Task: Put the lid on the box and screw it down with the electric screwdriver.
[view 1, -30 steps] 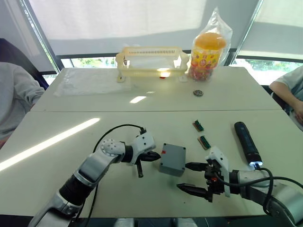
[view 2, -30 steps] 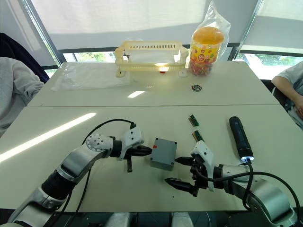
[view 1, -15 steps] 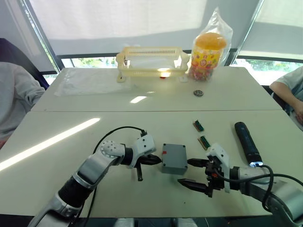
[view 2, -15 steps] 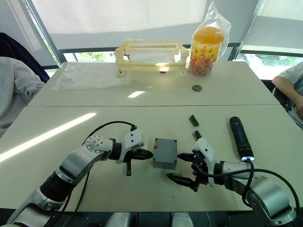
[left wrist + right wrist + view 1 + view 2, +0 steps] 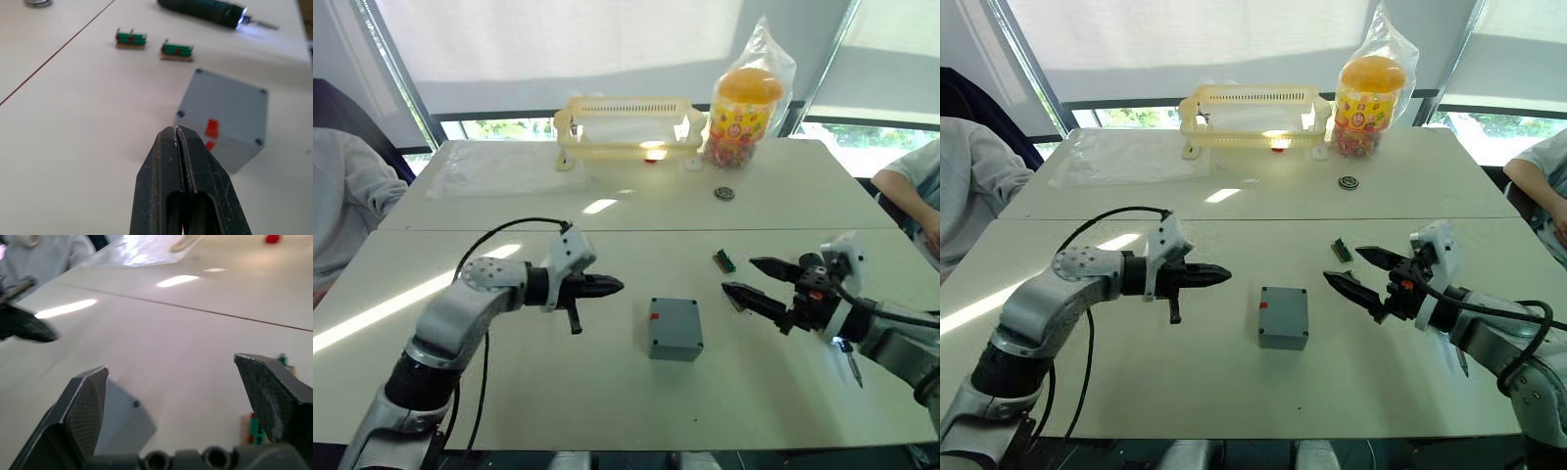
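Two tables butted end to end (image 5: 431,255), with a grey sleeve (image 5: 347,196) at the far left edge. Further back: clear plastic sheet (image 5: 499,166), cream basket (image 5: 628,125), bagged orange-lidded jar (image 5: 744,103), small round disc (image 5: 723,193).

Left gripper (image 5: 612,286) held above the tabletop, fingers pressed together, tips aimed at the box (image 5: 674,328) — now well apart from it, where half a second ago nearly touching its side. Sits closed, grey lid (image 5: 234,100) already on top with a screw hole at each corner, red mark facing the left arm, nothing against it.

Two green connector pieces (image 5: 131,38) just beyond the box. Right gripper (image 5: 1359,272) raised over them, fingers spread wide, pulled up and away from the box since the earlier frame. Electric screwdriver (image 5: 203,8) lying flat past the connectors, long axis running away from the robot, lit tip and metal bit toward the near edge.
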Robot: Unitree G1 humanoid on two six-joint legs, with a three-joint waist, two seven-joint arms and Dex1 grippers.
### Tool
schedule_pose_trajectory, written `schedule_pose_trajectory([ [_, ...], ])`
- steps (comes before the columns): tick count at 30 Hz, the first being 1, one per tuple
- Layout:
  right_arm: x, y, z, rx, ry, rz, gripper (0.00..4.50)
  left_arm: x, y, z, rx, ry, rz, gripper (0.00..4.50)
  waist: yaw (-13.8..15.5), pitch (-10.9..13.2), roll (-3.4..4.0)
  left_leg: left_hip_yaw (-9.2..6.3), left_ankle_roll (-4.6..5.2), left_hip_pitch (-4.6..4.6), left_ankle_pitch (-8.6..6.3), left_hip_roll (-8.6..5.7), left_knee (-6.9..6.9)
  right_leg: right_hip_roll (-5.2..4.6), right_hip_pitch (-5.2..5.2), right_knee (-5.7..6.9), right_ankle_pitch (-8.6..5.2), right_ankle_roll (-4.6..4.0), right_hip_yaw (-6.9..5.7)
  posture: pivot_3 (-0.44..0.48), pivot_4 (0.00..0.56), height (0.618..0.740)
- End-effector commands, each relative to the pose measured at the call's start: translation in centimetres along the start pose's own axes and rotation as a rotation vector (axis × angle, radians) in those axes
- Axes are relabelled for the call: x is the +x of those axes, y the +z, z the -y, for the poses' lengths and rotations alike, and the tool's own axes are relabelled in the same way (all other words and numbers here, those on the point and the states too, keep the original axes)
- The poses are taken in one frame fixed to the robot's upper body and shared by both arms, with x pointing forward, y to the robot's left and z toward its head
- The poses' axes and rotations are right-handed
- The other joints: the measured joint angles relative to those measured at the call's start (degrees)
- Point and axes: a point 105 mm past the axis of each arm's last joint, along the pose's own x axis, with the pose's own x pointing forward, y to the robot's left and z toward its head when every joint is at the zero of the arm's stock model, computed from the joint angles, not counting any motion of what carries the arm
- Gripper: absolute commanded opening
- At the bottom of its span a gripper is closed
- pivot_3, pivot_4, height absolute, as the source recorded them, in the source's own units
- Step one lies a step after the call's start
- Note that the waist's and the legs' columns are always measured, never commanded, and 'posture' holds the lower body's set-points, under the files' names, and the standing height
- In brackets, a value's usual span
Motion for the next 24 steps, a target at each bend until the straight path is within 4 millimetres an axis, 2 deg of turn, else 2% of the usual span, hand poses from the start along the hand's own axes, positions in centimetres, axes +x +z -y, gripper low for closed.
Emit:
schedule_pose_trajectory([
  [1, 1.0, -1.8, 1.5, -0.060, -0.093, -0.009, 3.94, 0.3, 0.6, 1.0, 0.007, -0.029, 0.018, 0.00, -0.07, 0.00, 0.00, 0.00, 0.00, 0.01, 0.00, 0.00, 0.00, 0.00, 0.01, 0.01, 0.00, 0.00, 0.00, 0.000, 0.150, 0.740],
  [2, 1.2, -2.3, 1.7, -0.059, -0.105, -0.008, 3.64, 0.5, 0.5, 1.0, 0.007, -0.027, 0.017, 0.00, -0.11, 0.00, 0.01, 0.00, 0.00, 0.01, 0.00, 0.00, 0.00, 0.01, -0.02, 0.02, 0.00, 0.00, 0.00, 0.000, 0.150, 0.740],
  [6, 1.9, -2.9, 2.4, -0.077, -0.128, 0.023, 1.54, 1.1, 0.5, 1.4, 0.002, -0.029, 0.028, 0.00, -0.26, 0.00, 0.03, 0.01, 0.00, 0.02, 0.01, 0.00, 0.00, 0.02, -0.03, 0.06, 0.01, 0.01, 0.03, 0.000, 0.150, 0.740],
  [24, 3.9, -4.6, 4.4, -0.121, -0.167, 0.014, 1.54, 1.9, -0.5, 1.9, 0.007, -0.038, 0.000, 0.00, -0.51, -0.01, 0.03, 0.00, -0.01, 0.03, 0.01, 0.00, -0.01, 0.02, -0.03, 0.09, 0.01, 0.01, 0.02, 0.000, 0.150, 0.740],
])
